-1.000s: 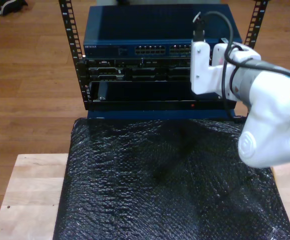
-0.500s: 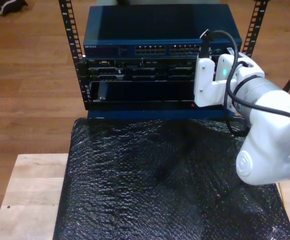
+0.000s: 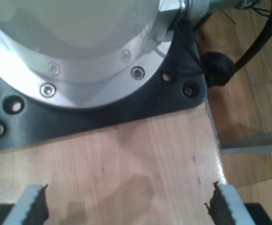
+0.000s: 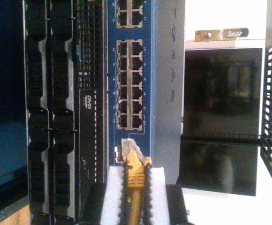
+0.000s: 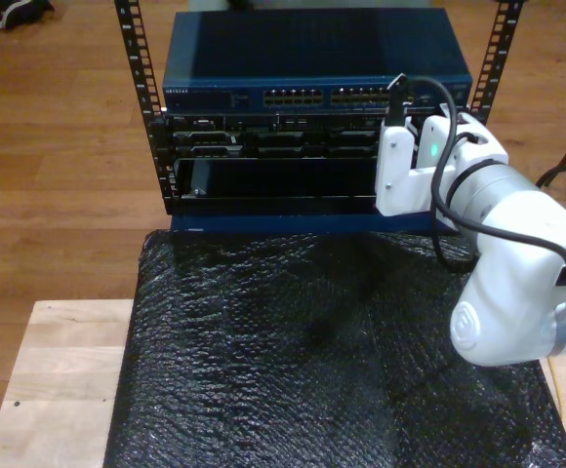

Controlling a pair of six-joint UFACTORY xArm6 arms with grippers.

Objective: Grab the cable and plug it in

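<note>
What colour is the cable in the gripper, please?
Yellow-orange cable, best in the second wrist view.

One arm reaching forward, the other gripper pointing down near an arm base

The second gripper (image 4: 135, 197) has its white pads (image 4: 112, 197) closed on the cable (image 4: 135, 176); its white arm (image 5: 517, 263) extends from the exterior view's right. The first gripper (image 3: 126, 206) holds its jaws wide apart.

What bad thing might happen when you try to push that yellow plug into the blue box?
My second tool holds the cable with its plug sitting just outside the port block on the blue switch, so it could hit the blue panel instead of a hole. The plug also looks slightly tilted, so it may jam or slip between the pads.
</note>
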